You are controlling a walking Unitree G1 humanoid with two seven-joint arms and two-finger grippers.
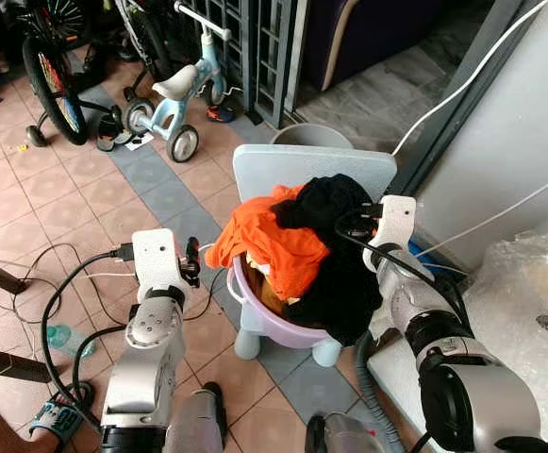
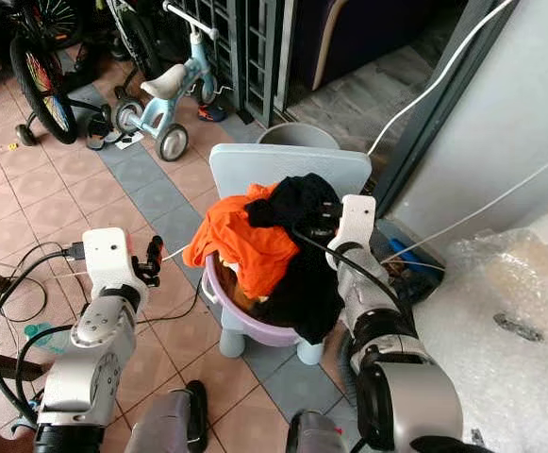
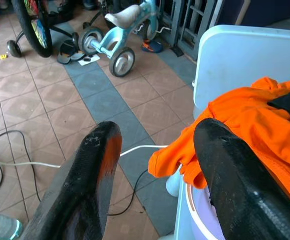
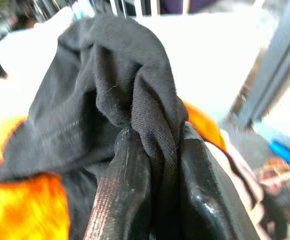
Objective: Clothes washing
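A lilac basin (image 1: 283, 328) full of clothes stands on a small pale blue chair (image 1: 307, 170). An orange garment (image 1: 278, 241) spills over the basin's left rim, and a black garment (image 1: 335, 203) lies piled on top and hangs down the front. My right gripper (image 4: 154, 165) is shut on a fold of the black garment (image 4: 110, 100) at the top of the pile. My left gripper (image 3: 157, 165) is open just left of the basin, close to the orange garment (image 3: 244, 120), with nothing between its fingers (image 3: 85, 175).
A child's tricycle (image 1: 174, 94) and a bicycle (image 1: 52, 66) stand at the back left on the tiled floor. Cables (image 1: 57, 283) trail across the tiles by my left arm. A grey bucket (image 1: 311, 137) sits behind the chair. Bubble wrap (image 1: 528, 283) lies on the right.
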